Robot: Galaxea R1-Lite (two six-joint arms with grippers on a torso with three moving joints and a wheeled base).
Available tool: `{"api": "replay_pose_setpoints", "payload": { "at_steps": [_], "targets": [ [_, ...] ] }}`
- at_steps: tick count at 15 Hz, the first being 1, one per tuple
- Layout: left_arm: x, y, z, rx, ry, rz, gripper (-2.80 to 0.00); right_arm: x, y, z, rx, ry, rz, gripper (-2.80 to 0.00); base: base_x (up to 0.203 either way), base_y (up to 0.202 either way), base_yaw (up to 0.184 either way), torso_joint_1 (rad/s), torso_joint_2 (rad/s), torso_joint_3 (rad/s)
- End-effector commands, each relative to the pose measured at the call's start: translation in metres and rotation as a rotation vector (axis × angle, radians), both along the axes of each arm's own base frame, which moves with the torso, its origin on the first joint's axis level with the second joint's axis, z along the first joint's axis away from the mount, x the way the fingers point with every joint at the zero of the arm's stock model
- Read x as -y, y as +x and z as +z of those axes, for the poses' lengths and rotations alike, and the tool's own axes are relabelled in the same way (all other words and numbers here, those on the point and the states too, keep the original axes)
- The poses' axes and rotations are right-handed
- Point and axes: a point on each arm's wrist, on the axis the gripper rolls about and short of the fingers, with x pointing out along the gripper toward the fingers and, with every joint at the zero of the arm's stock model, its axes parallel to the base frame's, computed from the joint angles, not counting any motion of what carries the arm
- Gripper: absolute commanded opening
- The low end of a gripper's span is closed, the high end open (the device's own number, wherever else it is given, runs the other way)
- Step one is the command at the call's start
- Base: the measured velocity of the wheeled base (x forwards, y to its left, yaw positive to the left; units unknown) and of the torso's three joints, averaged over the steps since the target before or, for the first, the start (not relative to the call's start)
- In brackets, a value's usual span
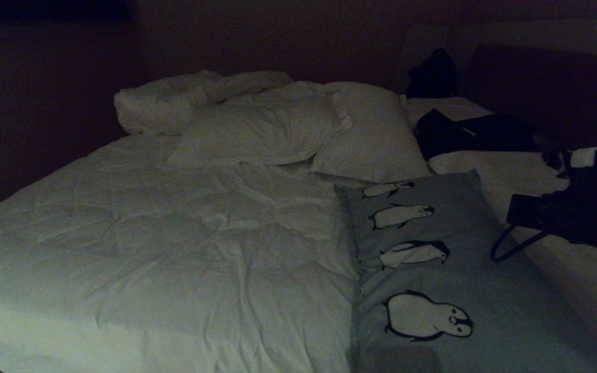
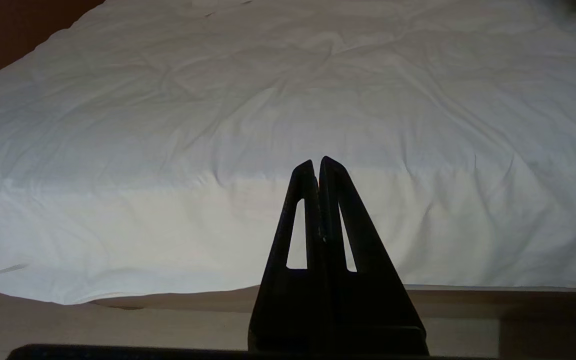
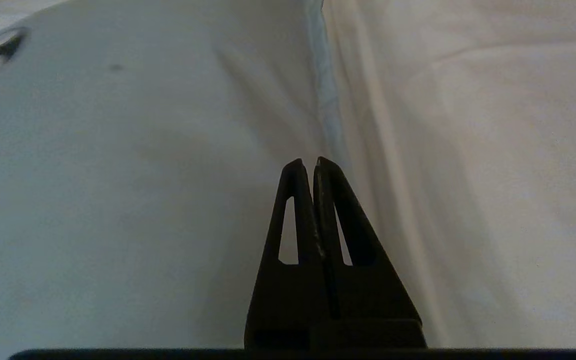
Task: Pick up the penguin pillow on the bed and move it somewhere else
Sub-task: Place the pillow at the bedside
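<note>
The room is dim. The penguin pillow [image 1: 449, 269] lies flat on the bed [image 1: 148, 233], along its right side, running from the near edge up toward the white pillows [image 1: 288, 129] at the head end. Its row of penguins faces up, and its left edge lies against the rumpled white duvet [image 1: 174, 248].

The right gripper [image 3: 306, 161] hangs over the pillow's right-hand edge, where the blue-grey cover meets the white bedding beside it. Its fingers [image 3: 293, 210] are pressed together and hold nothing. In the head view the right arm [image 1: 583, 207] comes in from the right edge of the bed, dark against the bedding, with a cable looping below it.

The left gripper [image 2: 316, 161] points at the near edge of the bed, over the white duvet, well apart from the pillow, its fingers likewise closed tight on nothing.

Some dark items [image 1: 464, 132] lie at the far right corner, near the headboard [image 1: 547, 88].
</note>
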Motion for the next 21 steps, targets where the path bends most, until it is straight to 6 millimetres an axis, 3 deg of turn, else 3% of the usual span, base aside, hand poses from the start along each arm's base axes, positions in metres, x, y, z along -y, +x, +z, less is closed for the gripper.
{"api": "replay_pose_setpoints", "payload": {
  "at_steps": [1, 3, 7, 10, 11, 19, 21],
  "targets": [
    [0.000, 0.000, 0.000, 0.001, 0.002, -0.001, -2.80, 0.002, 0.019, -0.015, 0.020, 0.025, -0.006, -2.80, 0.000, 0.000, 0.000, 0.000, 0.00, 0.000],
    [0.000, 0.000, 0.000, 0.002, 0.002, -0.001, -2.80, 0.009, 0.020, -0.015, 0.016, -0.020, 0.007, -2.80, 0.000, 0.000, 0.000, 0.000, 0.00, 0.000],
    [0.000, 0.000, 0.000, 0.002, 0.002, -0.004, -2.80, 0.008, 0.013, 0.006, 0.088, -0.108, 0.124, -2.80, 0.000, 0.000, 0.000, 0.008, 0.00, 0.000],
    [0.000, 0.000, 0.000, 0.002, 0.004, -0.004, -2.80, 0.007, 0.008, 0.004, 0.070, -0.148, 0.144, -2.80, 0.000, 0.000, 0.000, 0.012, 0.00, 0.001],
    [0.000, 0.000, 0.000, 0.002, 0.004, -0.004, -2.80, 0.007, 0.008, 0.001, 0.060, -0.146, 0.146, 0.00, 0.000, 0.000, 0.000, 0.000, 0.00, 0.000],
    [0.000, 0.000, 0.000, 0.002, 0.002, -0.001, -2.80, 0.006, 0.001, -0.005, 0.038, -0.165, 0.185, 0.00, 0.000, 0.000, 0.000, 0.000, 0.00, 0.000],
    [0.000, 0.000, 0.000, 0.002, 0.001, -0.001, -2.80, -0.002, 0.002, -0.008, 0.026, -0.162, 0.214, 0.00, 0.000, 0.000, 0.000, 0.000, 0.00, 0.000]
  ]
}}
